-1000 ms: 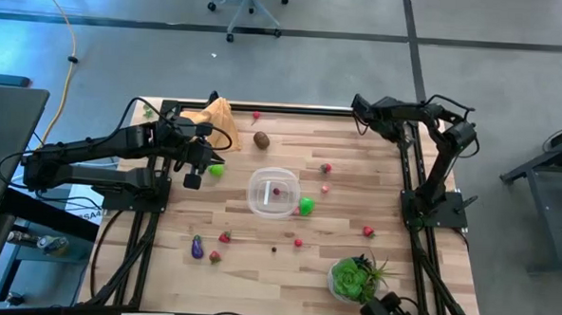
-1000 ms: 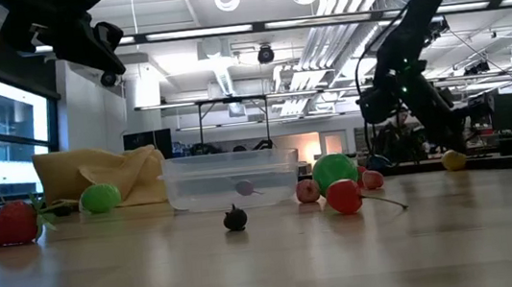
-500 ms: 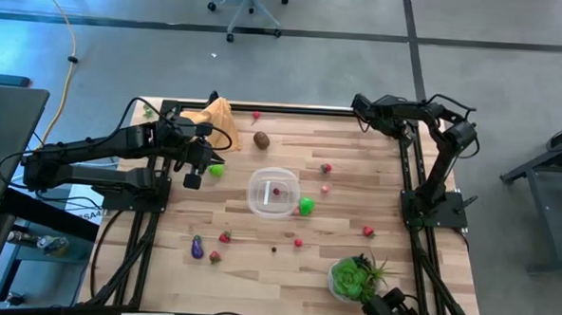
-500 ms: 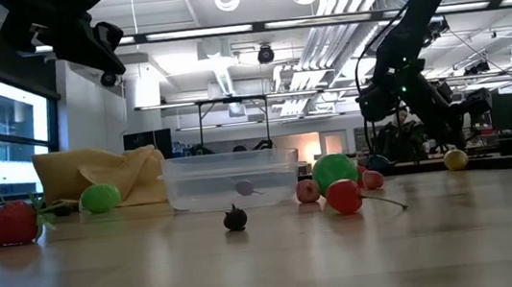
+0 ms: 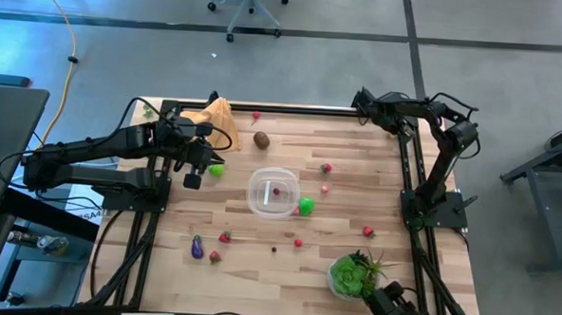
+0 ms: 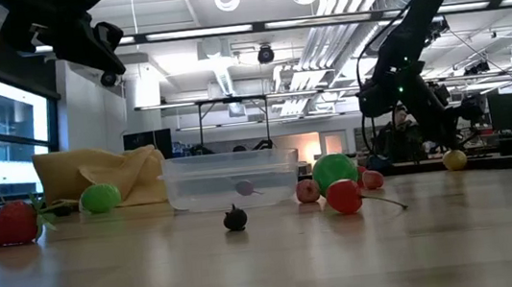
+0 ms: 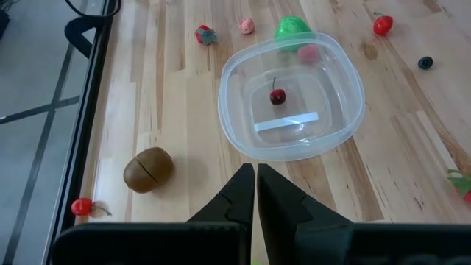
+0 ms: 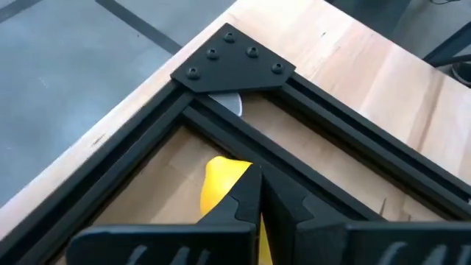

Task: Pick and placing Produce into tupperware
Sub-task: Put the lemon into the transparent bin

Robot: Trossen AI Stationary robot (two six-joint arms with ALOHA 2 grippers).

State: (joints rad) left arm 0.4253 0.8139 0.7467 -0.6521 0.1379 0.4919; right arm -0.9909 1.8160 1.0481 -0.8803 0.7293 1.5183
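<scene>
Now the clear round tupperware (image 5: 274, 192) sits in the middle of the wooden table (image 5: 257, 261), and it is the thing to find everything else by. Inside it lies one small red cherry (image 7: 277, 96). A green lime (image 5: 305, 206) sits just beside the tupperware, on the side nearer the right arm. Another green lime (image 5: 217, 171) lies on the other side, near the left arm. A brown kiwi (image 5: 261, 140) is on the far side of the tupperware, not touching it. A purple eggplant (image 5: 197, 248) and a red strawberry (image 5: 225, 237) lie on the near side, well apart from it. A tiny dark berry (image 6: 235, 218) lies in front of the tupperware in the low view.

The left gripper (image 7: 255, 175) hangs in the air near the tupperware, above the table. Its two fingers are pressed together and hold nothing.

The right gripper (image 8: 259, 184) is far from the tupperware, over the table's far corner by the black frame (image 8: 235, 59). Its fingers are pressed together too, with nothing between them. A yellow lemon (image 8: 221, 180) lies right under it, partly hidden by the fingers
</scene>
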